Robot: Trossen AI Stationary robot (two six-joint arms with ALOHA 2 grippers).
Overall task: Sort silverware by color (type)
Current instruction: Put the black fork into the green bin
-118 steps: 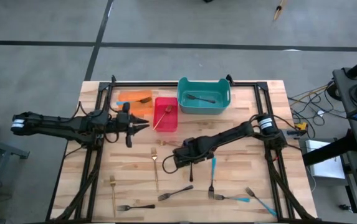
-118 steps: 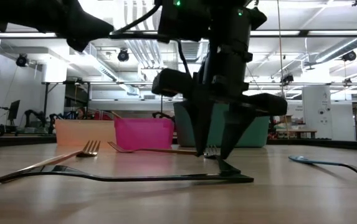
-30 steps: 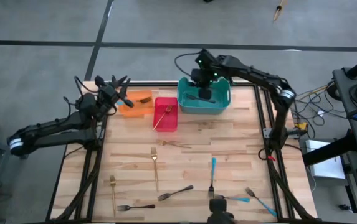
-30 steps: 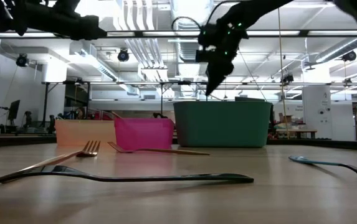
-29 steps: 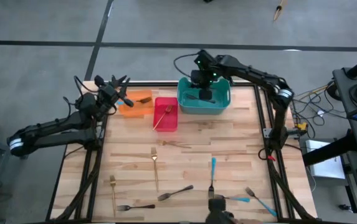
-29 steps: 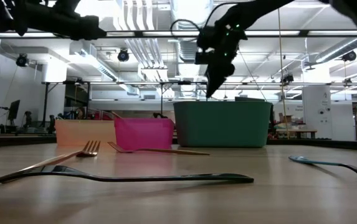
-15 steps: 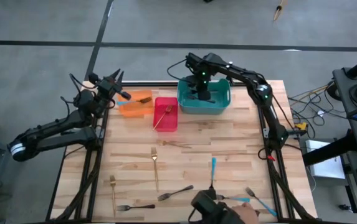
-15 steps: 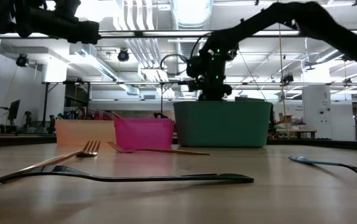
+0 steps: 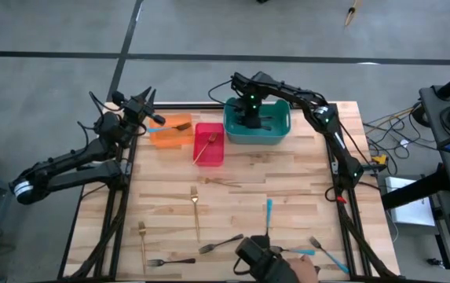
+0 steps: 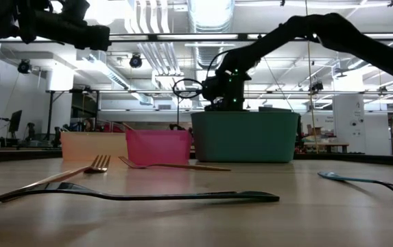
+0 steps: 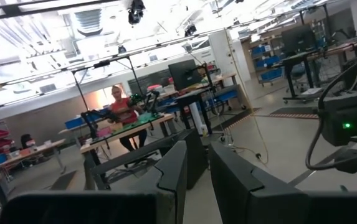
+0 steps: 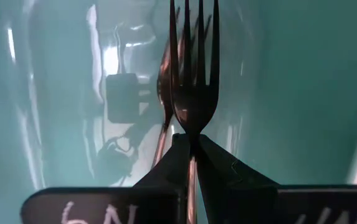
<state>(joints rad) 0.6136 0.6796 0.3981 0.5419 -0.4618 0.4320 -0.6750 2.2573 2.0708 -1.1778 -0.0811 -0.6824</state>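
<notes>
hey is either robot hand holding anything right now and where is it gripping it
The right hand pinches a dark fork at the neck below its tines, inside the teal bin. The left hand holds nothing.

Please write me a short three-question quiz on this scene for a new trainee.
1. True or false: the right gripper is shut on a dark fork.
2. Which bin is that gripper over: A orange, B red, C teal?
3. What colour are the handles of the forks nearest the table's right front corner?

Key:
1. True.
2. C, the teal bin.
3. Blue: the blue-handled forks.
</notes>
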